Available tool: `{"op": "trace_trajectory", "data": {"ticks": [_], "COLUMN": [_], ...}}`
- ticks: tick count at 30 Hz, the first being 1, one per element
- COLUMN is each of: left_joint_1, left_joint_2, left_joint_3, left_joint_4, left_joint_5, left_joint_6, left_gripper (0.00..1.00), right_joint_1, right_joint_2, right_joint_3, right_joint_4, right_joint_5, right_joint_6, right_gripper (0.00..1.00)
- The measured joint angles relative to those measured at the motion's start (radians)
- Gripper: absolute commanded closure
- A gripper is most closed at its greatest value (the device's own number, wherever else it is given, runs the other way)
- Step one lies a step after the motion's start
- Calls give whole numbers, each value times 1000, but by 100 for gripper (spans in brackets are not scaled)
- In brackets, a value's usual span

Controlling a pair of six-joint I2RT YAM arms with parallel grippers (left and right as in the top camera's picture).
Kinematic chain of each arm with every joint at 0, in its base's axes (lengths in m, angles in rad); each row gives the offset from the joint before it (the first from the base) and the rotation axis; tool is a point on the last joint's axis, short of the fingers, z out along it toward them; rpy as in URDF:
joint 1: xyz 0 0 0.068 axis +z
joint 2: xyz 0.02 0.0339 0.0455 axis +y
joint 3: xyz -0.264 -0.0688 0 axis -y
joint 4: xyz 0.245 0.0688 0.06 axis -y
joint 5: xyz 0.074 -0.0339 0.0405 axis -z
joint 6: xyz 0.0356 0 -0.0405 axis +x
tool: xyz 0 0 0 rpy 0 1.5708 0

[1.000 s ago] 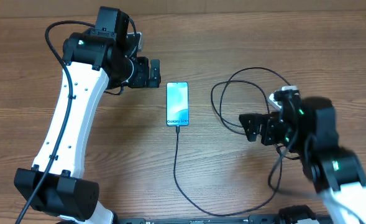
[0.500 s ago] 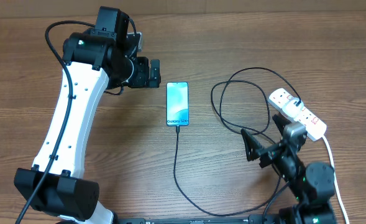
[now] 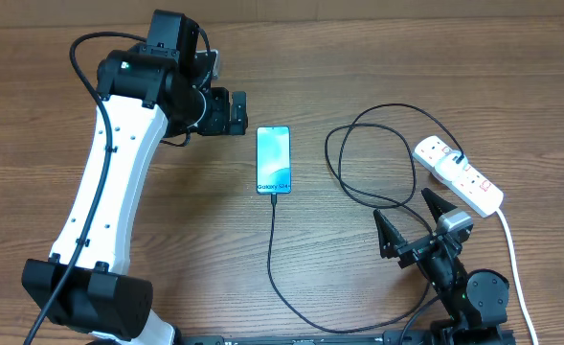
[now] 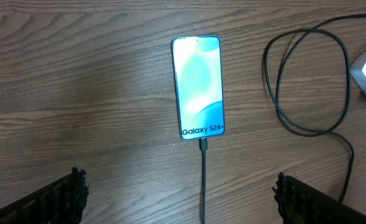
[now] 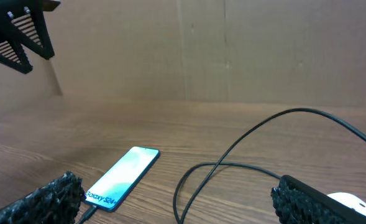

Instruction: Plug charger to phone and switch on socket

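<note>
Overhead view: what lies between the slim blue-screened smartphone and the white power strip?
Loose loops of the thin black charger cable lie there on the brown wooden table, nothing else; the overhead view shows it plainly.

Left arm [image 3: 100, 192]: white shell links, black joints, thin black cable looping off top, small green light. Right arm [image 3: 473, 287]: black, grey block on top. Both claw fingers [image 4: 64, 199] black, ribbed.

One phone [image 3: 273, 159], one charger [image 3: 271, 251] and one socket [image 3: 459, 173] lie on the surface [image 3: 358, 57]. One thick white cord [image 3: 513, 261] leaves the socket. Two hands show: the left hand [image 3: 230, 113] and the right hand [image 3: 402, 204].
</note>
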Motion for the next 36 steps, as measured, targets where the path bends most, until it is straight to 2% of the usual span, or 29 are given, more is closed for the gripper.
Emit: {"op": "trace_trajectory", "data": {"ticks": [30, 36], "left_joint_1": [-2, -22], "left_joint_2": [-7, -129], "left_joint_3": [0, -1], "left_joint_4": [-18, 107], "left_joint_5": [-3, -71], "left_joint_6": [0, 6], "left_gripper": [0, 0], "right_joint_1": [0, 0], "right_joint_2": [0, 0], "right_joint_3": [0, 0], "right_joint_4": [0, 0], "right_joint_5": [2, 2], "right_joint_6": [1, 0], "right_gripper": [0, 0]}}
